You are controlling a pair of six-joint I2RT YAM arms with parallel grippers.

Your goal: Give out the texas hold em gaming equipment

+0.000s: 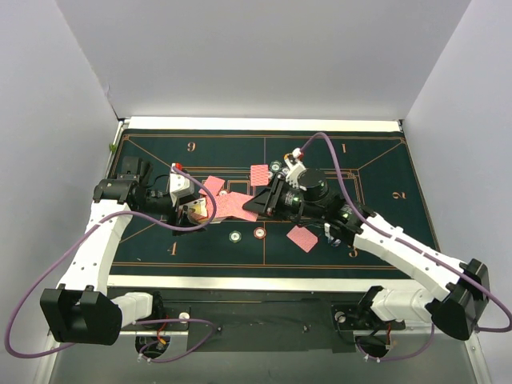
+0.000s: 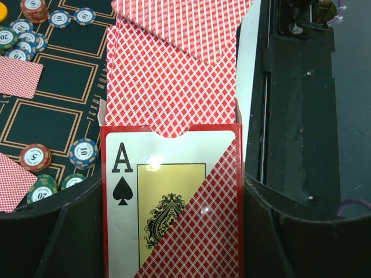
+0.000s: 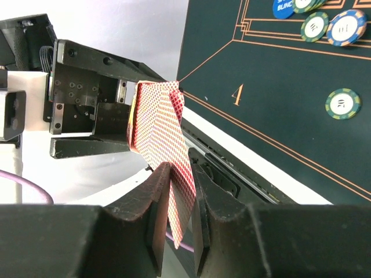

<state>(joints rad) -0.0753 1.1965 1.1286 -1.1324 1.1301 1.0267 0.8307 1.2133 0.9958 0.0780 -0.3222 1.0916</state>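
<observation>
I am looking at a dark green felt mat with thin orange lines [image 1: 216, 156], which is lying flat and covering most of the white counter [image 1: 264, 282]. The counter is showing as pale strips along the mat's near and far edges. Orange numerals are running round the mat's border: I am reading a 6 [image 1: 191, 146] at the far left and a 4 [image 3: 236, 94] through the right wrist camera. Plain white walls [image 1: 264, 56] are closing in three sides.

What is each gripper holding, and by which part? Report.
Left gripper clamps the card box across its two long sides. Right gripper pinches red-backed cards by the end sticking out of the box.
</observation>
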